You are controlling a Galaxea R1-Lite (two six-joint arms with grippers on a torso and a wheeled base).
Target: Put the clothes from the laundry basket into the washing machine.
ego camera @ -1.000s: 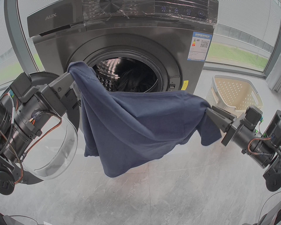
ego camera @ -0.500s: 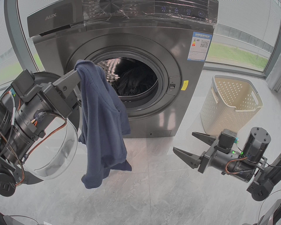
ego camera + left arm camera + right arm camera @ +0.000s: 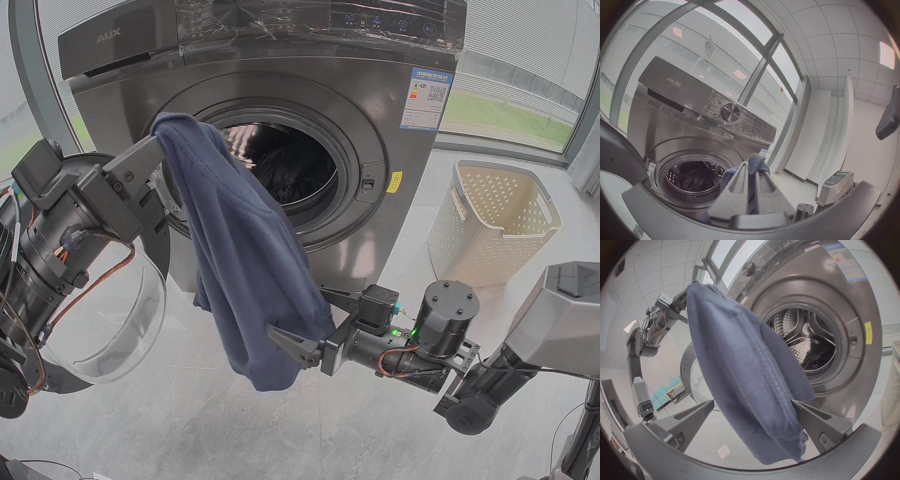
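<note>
A hanging navy shirt [image 3: 250, 250] hides the left side of the round opening of the washing machine [image 3: 375, 112] and the tip of the farther finger of the right gripper [image 3: 297, 310]. Dark laundry [image 3: 290, 170] inside is too shadowed to identify. The machine's top is cut off at the head view's upper edge.

Bright, even daylight enters through the windows [image 3: 512, 106] behind the washing machine [image 3: 375, 125], whose steel front carries a soft sheen; the plastic film [image 3: 312, 19] on top glints. The drum [image 3: 281, 162] is dim with a few highlights. The blue garment [image 3: 250, 250] is evenly lit, and the floor [image 3: 375, 425] holds only faint shadows. Both wrist views bend straight lines, with dark corners; a ceiling panel [image 3: 887, 54] glows
</note>
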